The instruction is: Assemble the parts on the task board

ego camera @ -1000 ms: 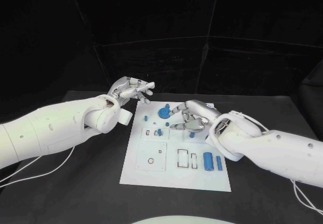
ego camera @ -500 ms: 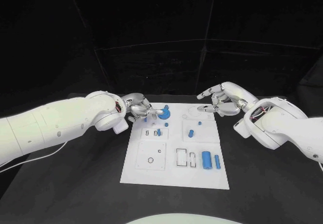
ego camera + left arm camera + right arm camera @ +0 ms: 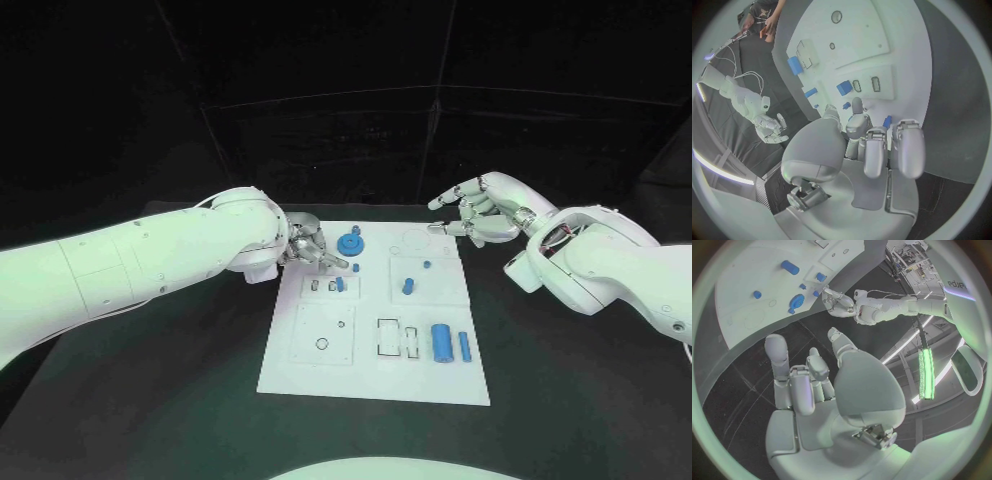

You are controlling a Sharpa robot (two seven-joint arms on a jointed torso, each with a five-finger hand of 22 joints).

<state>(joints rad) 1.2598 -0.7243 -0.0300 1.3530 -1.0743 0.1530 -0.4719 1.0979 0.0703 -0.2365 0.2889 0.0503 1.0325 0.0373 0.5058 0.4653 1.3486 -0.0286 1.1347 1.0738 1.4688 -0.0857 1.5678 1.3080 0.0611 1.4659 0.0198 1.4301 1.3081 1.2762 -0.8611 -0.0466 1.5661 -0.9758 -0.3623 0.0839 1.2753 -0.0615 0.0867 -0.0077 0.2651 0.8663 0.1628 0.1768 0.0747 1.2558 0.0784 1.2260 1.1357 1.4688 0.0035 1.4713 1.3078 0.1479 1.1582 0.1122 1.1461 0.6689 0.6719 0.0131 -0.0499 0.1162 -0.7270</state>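
One white board (image 3: pixel 378 382), two hands, left (image 3: pixel 307 246) and right (image 3: pixel 477 212), and about seven blue parts (image 3: pixel 444 339).

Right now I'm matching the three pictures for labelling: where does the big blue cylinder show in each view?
Head view: big blue cylinder on the task board's near right part, beside the rectangular slots.
Left wrist view: far beyond the fingers, by those slots.
Right wrist view: on the board's far part.
Shared landmark: the left robot hand, at the board's other end.
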